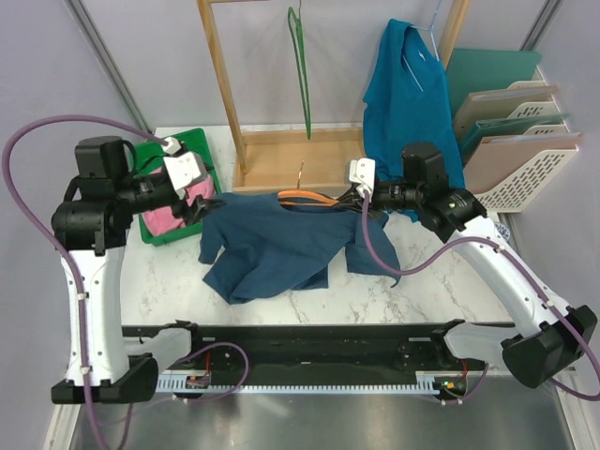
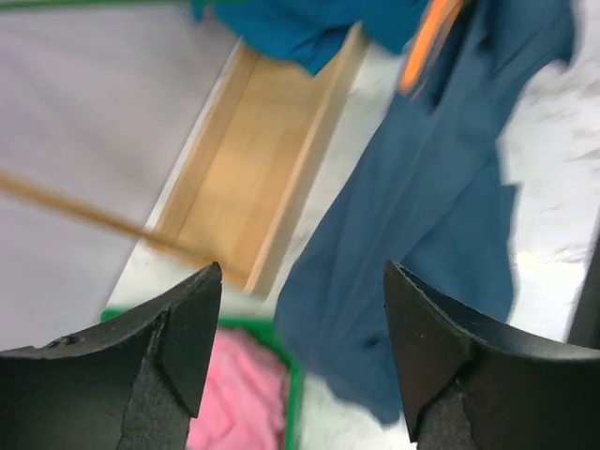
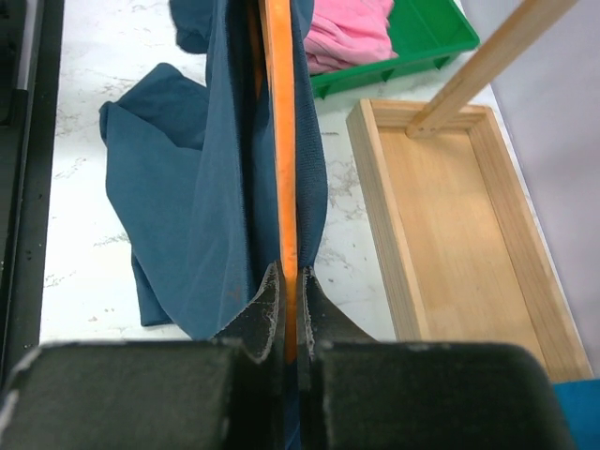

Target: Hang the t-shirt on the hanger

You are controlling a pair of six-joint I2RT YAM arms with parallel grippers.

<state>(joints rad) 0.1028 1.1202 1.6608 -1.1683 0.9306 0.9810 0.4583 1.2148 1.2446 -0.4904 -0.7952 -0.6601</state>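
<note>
The navy t-shirt (image 1: 281, 248) lies rumpled on the marble table, its collar end raised at the back. The orange hanger (image 1: 307, 198) sits inside the collar, its hook poking up. My right gripper (image 1: 361, 202) is shut on the hanger's orange bar (image 3: 281, 141), with shirt cloth (image 3: 197, 216) draped on both sides of the bar. My left gripper (image 1: 199, 208) is open and empty at the shirt's left shoulder, above the cloth (image 2: 412, 225); its fingers (image 2: 183, 328) hold nothing.
A green bin (image 1: 159, 230) with a pink garment (image 1: 164, 216) sits far left. A wooden rack base (image 1: 291, 159) stands behind the shirt, with a green hanger (image 1: 300, 66) and a teal shirt (image 1: 403, 84) hanging above. File trays (image 1: 520, 141) stand at right.
</note>
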